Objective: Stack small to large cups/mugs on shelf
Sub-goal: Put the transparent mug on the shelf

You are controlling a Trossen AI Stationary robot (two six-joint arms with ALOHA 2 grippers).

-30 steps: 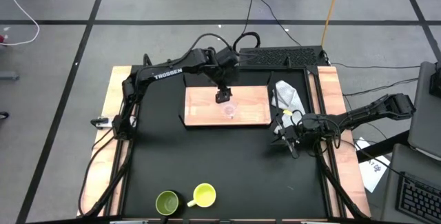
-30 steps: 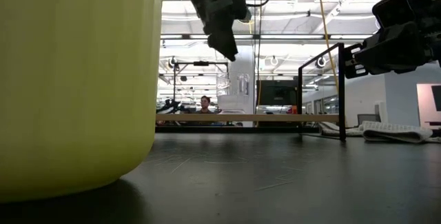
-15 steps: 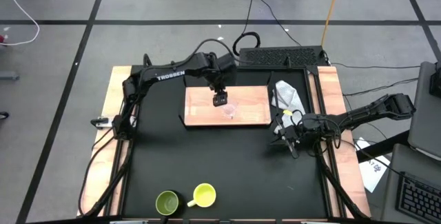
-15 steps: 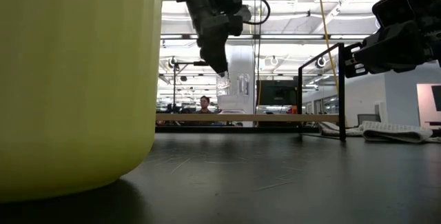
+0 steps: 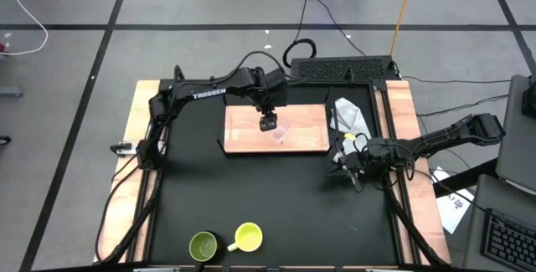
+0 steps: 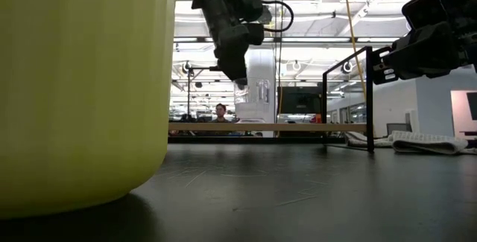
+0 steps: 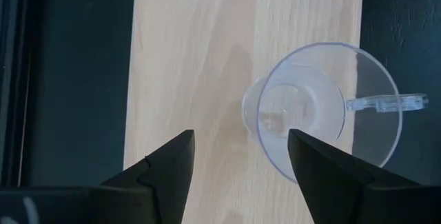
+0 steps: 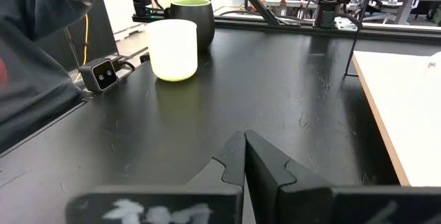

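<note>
The glass cup [image 5: 279, 133] stands on the wooden shelf [image 5: 243, 130], and the left gripper [image 5: 268, 124] hangs just above it, jaws wide and empty. 2 mugs remain: the yellow mug [image 5: 247, 237] and green mug [image 5: 203, 246] sit well away from the shelf, while the right gripper [image 5: 350, 170], shut on nothing, waits beside it.

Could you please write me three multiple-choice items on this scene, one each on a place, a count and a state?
1. Where is the glass cup?
A. on the board
B. beside the yellow mug
C. on the cloth

2. How many mugs stand at the table's near edge?
A. one
B. two
C. three

3. How are the left gripper's fingers?
A. shut on the cup
B. shut, empty
C. open, empty

Answers: 1 A, the cup rests on the wood. 2 B, only the yellow and green mug are there. 3 C, bare board shows between its fingers.
</note>
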